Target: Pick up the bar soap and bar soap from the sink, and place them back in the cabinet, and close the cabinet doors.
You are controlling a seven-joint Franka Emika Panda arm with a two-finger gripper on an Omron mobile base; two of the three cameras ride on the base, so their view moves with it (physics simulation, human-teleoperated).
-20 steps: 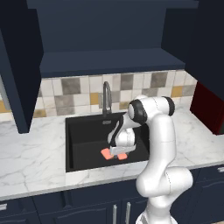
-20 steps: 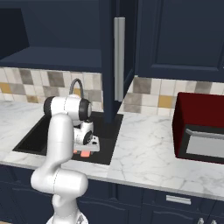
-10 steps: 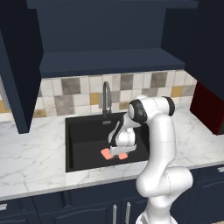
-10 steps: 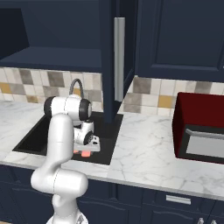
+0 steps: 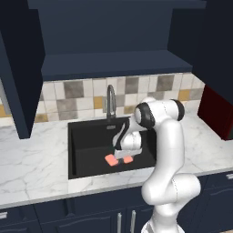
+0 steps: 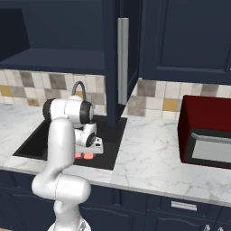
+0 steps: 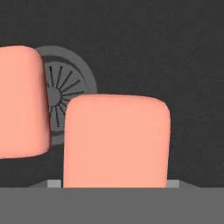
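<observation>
Reaching down into the black sink, the gripper has just lifted one of two pink soap bars off the basin floor. One soap bar lies square between the jaws, which look clamped on its sides; the other soap bar rests beside it, overlapping the drain. Above, the cabinet stands open.

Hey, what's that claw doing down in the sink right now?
Claw low in sink, closed on one bar soap. Second bar soap beside it, over the drain. Cabinet doors open. Nothing in the way.
</observation>
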